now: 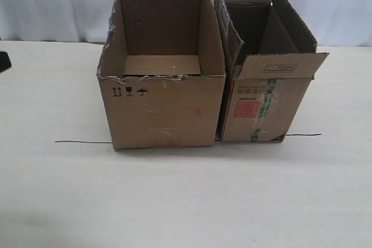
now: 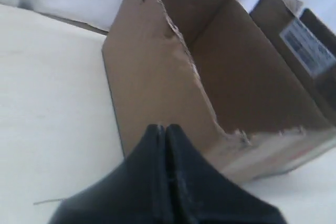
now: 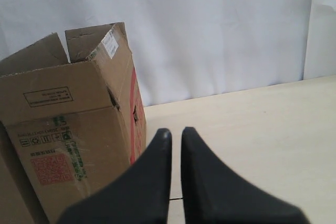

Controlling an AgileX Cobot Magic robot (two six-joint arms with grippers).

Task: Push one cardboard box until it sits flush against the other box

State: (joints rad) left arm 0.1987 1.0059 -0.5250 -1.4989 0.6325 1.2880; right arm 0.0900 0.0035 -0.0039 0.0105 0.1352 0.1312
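Exterior view, cardboard box (image 1: 163, 108) beside other box (image 1: 263, 105)

Arrows, glass and umbrella symbols (image 1: 129, 91) mark cardboard box (image 1: 163, 114); other box (image 1: 273, 108) print (image 1: 254, 91) illegible.

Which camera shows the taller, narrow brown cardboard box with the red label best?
The exterior view: the taller brown cardboard box appears whole, with flaps, red label and interior. The right wrist view crops its labelled front; the left wrist view catches only a blurred corner behind the wide torn brown cardboard box.
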